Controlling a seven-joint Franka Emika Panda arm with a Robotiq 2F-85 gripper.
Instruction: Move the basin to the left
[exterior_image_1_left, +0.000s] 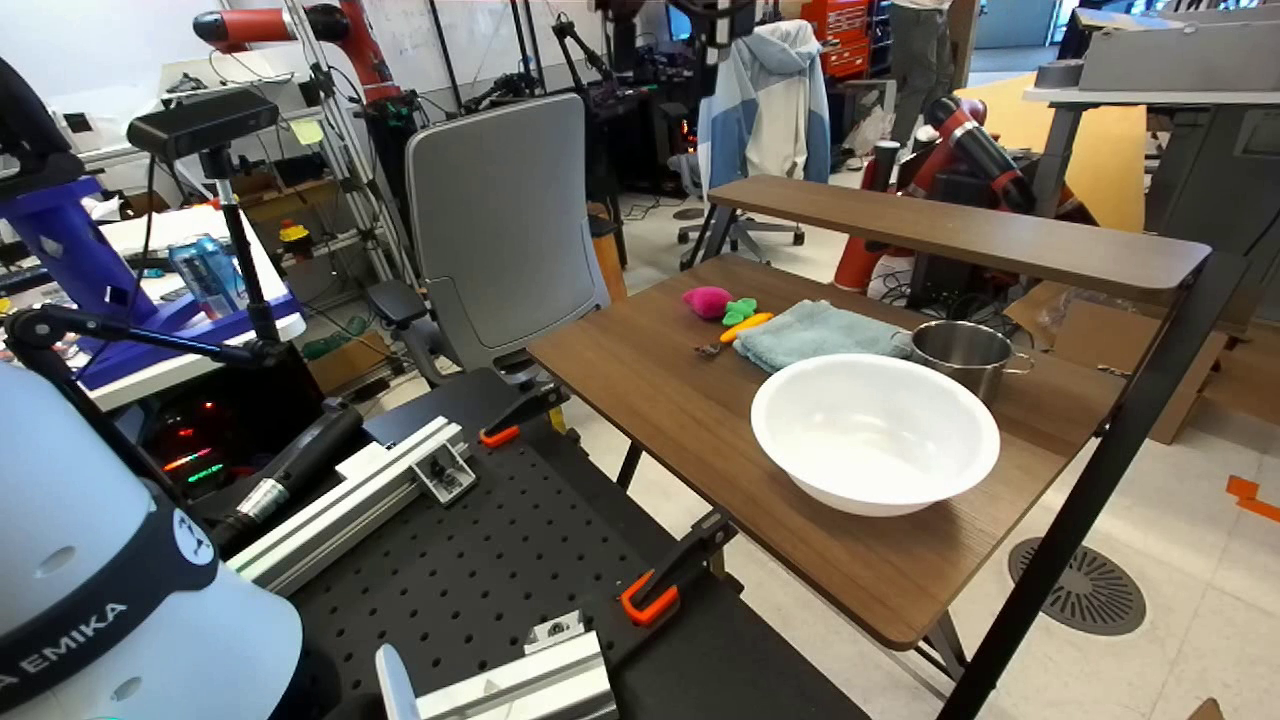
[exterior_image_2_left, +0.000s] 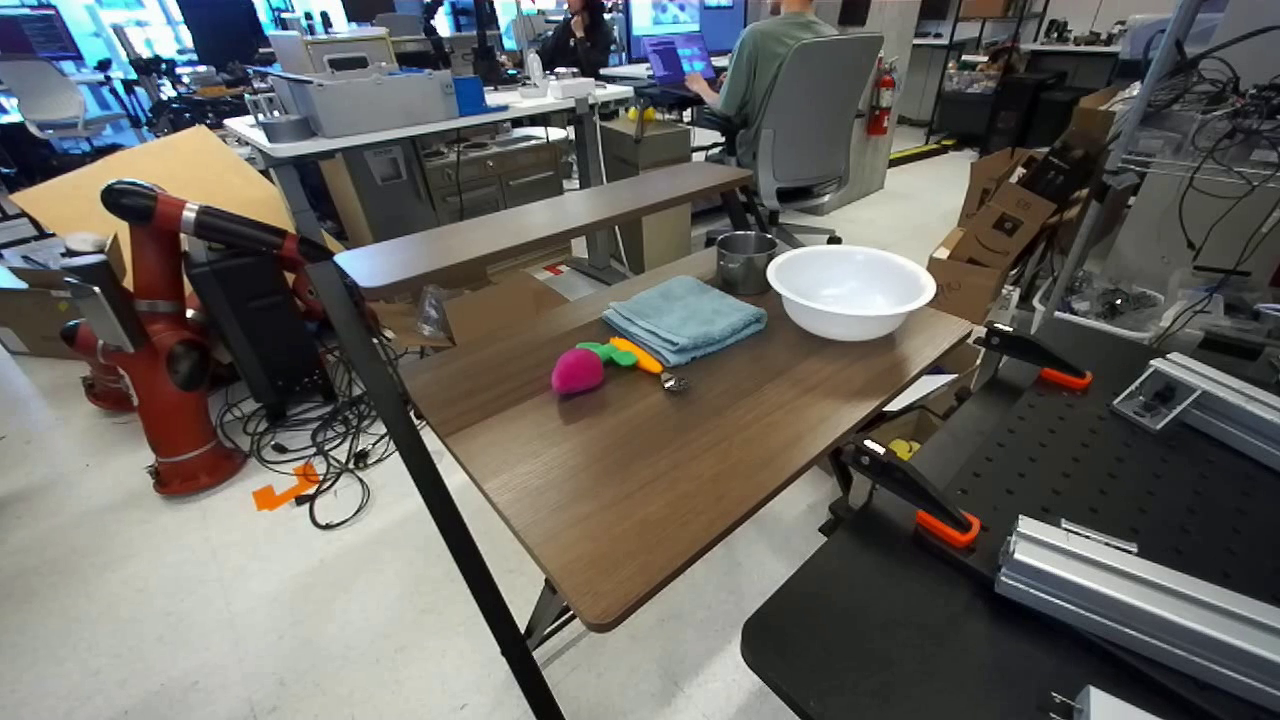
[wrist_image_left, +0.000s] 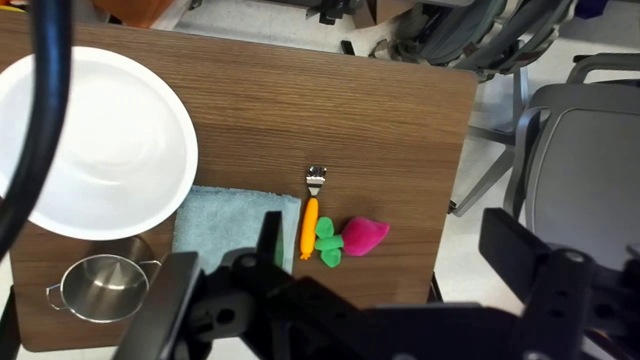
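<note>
The basin (exterior_image_1_left: 875, 440) is a wide white round bowl, upright and empty on the brown table (exterior_image_1_left: 640, 370). It stands beside the metal pot in both exterior views, near the table's end (exterior_image_2_left: 850, 295). In the wrist view the basin (wrist_image_left: 115, 135) is at the upper left, partly crossed by a black cable and cut by the frame edge. My gripper (wrist_image_left: 385, 227) is open with nothing between its fingers. It is above the table, over the pink toy side, well to the right of the basin in the wrist view.
A silver pot (wrist_image_left: 105, 287) stands close to the basin. A folded blue towel (exterior_image_2_left: 685, 318), an orange-handled fork (wrist_image_left: 310, 220) and a pink-and-green plush toy (wrist_image_left: 362, 236) lie on the table. A raised wooden shelf (exterior_image_1_left: 960, 230) runs along one long side, with black supports (exterior_image_1_left: 1080, 510).
</note>
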